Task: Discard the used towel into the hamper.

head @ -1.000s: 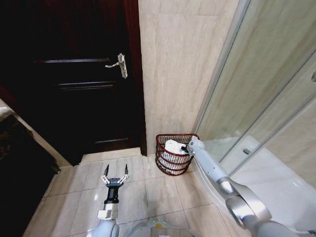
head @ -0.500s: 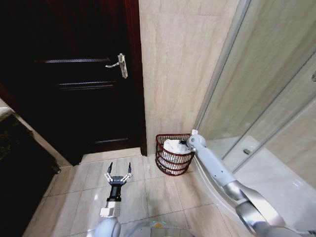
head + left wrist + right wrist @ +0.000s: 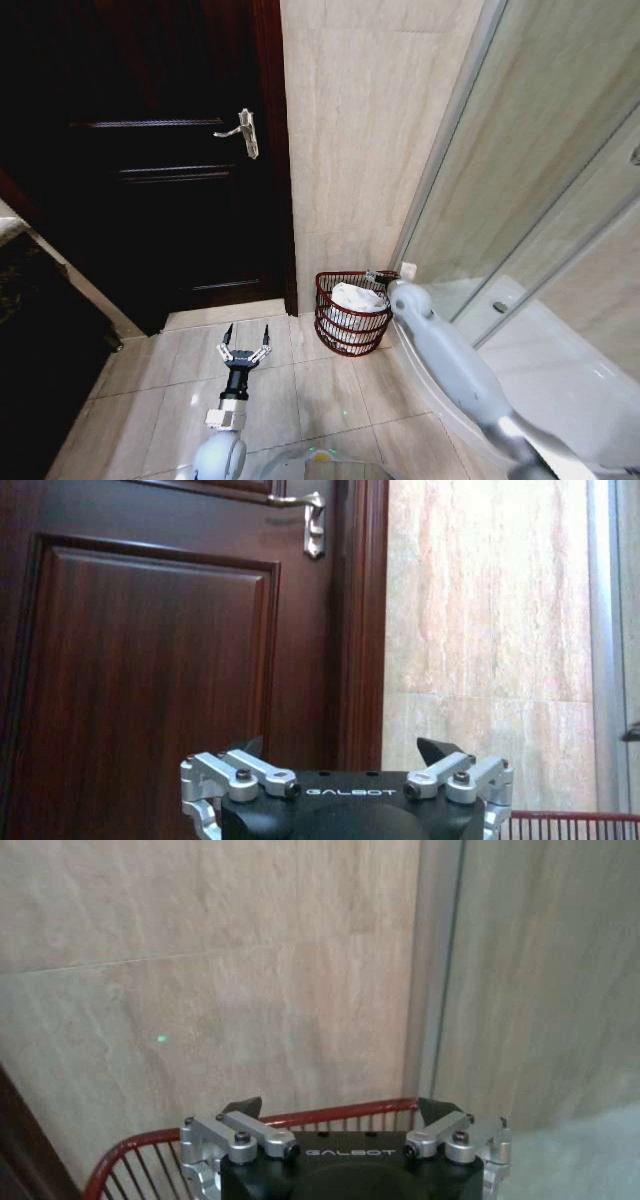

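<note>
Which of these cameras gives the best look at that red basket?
The head view: the hamper stands whole on the floor by the wall, a white towel inside. The right wrist view catches just its rim; the left wrist view, a corner.

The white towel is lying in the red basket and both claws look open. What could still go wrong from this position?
1. The right claw is open just above the hamper rim by the glass shower wall; a careless pull back might clip the rim and tip the light hamper.
2. The towel is heaped up to the rim, so a fold could slip over the edge.
3. The left claw, open above the floor, faces the door; driving forward might bump it.
</note>
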Controlling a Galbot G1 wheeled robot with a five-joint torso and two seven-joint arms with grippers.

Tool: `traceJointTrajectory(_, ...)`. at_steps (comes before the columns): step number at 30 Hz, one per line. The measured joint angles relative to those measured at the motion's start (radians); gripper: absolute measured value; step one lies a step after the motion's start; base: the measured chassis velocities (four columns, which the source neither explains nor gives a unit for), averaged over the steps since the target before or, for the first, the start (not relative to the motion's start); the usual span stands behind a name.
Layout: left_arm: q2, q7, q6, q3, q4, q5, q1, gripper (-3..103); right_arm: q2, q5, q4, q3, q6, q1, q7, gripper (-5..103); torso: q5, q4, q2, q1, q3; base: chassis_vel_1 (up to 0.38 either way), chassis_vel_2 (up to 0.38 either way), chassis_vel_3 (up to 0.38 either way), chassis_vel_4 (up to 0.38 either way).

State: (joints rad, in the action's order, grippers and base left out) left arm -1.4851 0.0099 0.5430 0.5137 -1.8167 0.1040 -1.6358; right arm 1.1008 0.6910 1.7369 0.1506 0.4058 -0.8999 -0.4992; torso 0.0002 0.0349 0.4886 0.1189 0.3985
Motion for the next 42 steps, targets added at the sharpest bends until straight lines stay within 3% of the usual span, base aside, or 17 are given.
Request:
traceJointTrajectory(4,0.002,0.011,-0.028,-0.001,0.001,0.015,0.023,100,0.012,-0.099,0.120,0.088,-0.082,-0.153,0.071,100,0.0000,0.0002,0.000,0.000,0.000,0.000,0.000,0.000,0.000)
traceJointTrajectory(9,0.000,0.019,-0.061,-0.006,0.000,0.035,0.040,100,0.041,-0.156,0.242,0.172,-0.122,-0.291,0.108,100,-0.0003,0.0006,0.000,0.000,0.000,0.000,0.000,0.000,0.000)
traceJointTrajectory(14,0.004,0.028,-0.142,0.000,-0.051,0.061,0.032,100,0.089,-0.467,0.292,0.254,-0.302,-0.512,0.169,100,-0.0002,0.0002,0.000,0.000,0.000,0.000,0.000,0.000,0.000)
traceJointTrajectory(19,0.033,0.051,-0.186,0.008,-0.082,0.088,0.025,100,0.131,-0.588,0.307,0.299,-0.403,-0.613,0.173,100,-0.0003,0.0004,0.000,0.000,0.000,0.000,0.000,0.000,0.000)
traceJointTrajectory(22,0.079,0.084,-0.234,0.015,-0.112,0.135,0.037,100,0.195,-0.681,0.306,0.385,-0.531,-0.690,0.259,100,-0.0005,0.0005,0.000,0.000,0.000,0.000,0.000,0.000,0.000)
traceJointTrajectory(25,0.107,0.097,-0.258,0.017,-0.128,0.158,0.044,100,0.235,-0.688,0.306,0.427,-0.578,-0.724,0.318,100,-0.0004,0.0004,0.000,0.000,0.000,0.000,0.000,0.000,0.000)
traceJointTrajectory(27,0.148,0.102,-0.297,0.022,-0.152,0.183,0.049,100,0.318,-0.683,0.325,0.502,-0.635,-0.791,0.458,100,-0.0003,0.0003,0.000,0.000,0.000,0.000,0.000,0.000,0.000)
traceJointTrajectory(28,0.148,0.102,-0.297,0.022,-0.152,0.183,0.049,100,0.318,-0.683,0.325,0.502,-0.635,-0.791,0.458,100,-0.0003,0.0003,0.000,0.000,0.000,0.000,0.000,0.000,0.000)
traceJointTrajectory(30,0.172,0.100,-0.324,0.030,-0.169,0.188,0.045,100,0.399,-0.673,0.369,0.562,-0.665,-0.858,0.569,100,-0.0004,0.0000,0.000,0.000,0.000,0.000,0.000,0.000,0.000)
traceJointTrajectory(34,0.184,0.077,-0.333,0.036,-0.181,0.186,0.025,100,0.479,-0.655,0.440,0.583,-0.680,-0.938,0.599,100,-0.0005,0.0003,0.000,0.000,0.000,0.000,0.000,0.000,0.000)
traceJointTrajectory(42,0.145,0.012,-0.333,0.043,-0.203,0.108,-0.007,100,0.515,-0.684,0.510,0.504,-0.666,-0.974,0.543,100,-0.0003,0.0006,0.000,0.000,0.000,0.000,0.000,0.000,0.000)
